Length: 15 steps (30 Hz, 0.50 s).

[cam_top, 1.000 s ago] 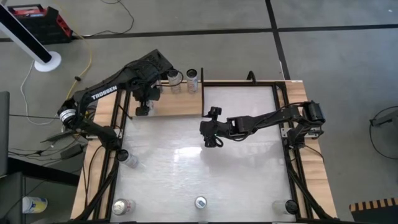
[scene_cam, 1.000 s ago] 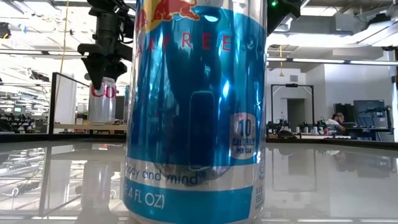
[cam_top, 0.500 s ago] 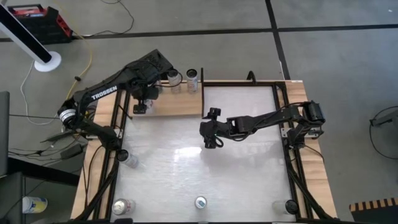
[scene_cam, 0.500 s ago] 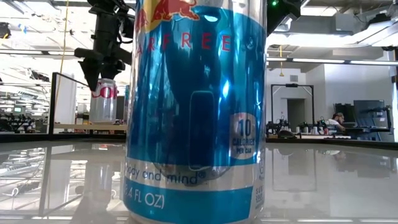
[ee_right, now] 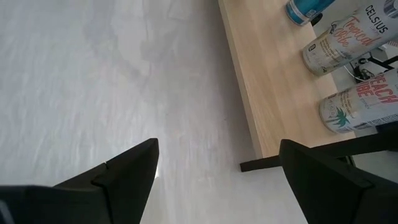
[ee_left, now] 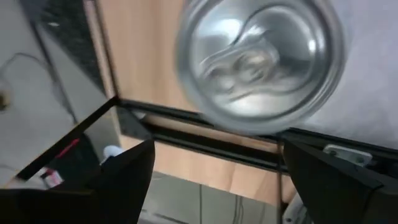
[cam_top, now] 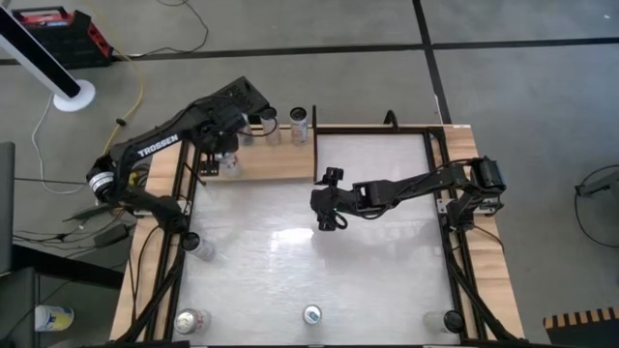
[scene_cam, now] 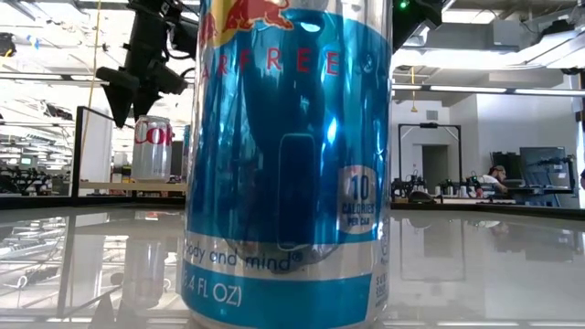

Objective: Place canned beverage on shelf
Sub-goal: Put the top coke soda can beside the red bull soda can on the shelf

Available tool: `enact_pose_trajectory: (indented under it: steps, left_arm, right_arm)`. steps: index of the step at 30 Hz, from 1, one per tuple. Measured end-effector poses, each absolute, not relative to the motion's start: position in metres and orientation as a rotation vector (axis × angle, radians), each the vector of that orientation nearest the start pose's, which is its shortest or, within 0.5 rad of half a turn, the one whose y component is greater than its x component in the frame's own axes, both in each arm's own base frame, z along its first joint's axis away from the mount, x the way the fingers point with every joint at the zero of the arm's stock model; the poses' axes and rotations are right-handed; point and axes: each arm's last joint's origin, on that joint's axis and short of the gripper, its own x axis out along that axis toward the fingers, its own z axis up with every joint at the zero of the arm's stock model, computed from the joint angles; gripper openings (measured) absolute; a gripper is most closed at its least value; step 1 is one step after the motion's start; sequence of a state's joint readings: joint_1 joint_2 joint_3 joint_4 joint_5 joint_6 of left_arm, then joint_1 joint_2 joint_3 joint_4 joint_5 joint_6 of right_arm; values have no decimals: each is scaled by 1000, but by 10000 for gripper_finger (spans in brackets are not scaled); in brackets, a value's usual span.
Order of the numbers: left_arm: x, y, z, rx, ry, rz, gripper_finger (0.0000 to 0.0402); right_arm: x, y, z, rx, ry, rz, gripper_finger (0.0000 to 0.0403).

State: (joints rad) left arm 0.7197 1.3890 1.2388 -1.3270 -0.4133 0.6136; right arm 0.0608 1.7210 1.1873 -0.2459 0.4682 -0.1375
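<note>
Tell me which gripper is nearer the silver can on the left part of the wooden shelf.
Left. The left gripper is open just above and beside the can on the shelf; the right gripper hangs over the white tabletop, well away.

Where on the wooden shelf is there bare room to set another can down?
The shelf is bare at its front right, between the silver can and the right end. Crowded: cans along the back edge, the left gripper over the left end.
</note>
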Motion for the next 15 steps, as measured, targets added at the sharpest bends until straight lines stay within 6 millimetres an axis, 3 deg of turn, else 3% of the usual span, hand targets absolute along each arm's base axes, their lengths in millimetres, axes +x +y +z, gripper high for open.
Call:
enact_pose_trajectory:
  steps: [7,15]
  left_arm:
    - [146,142,319,207,1584,485,311]
    - [126,112,345,-36,1235,427,249]
  right_arm:
    - [368,8,226,-327,784,-340,359]
    - [368,4,226,-300,781,-360,359]
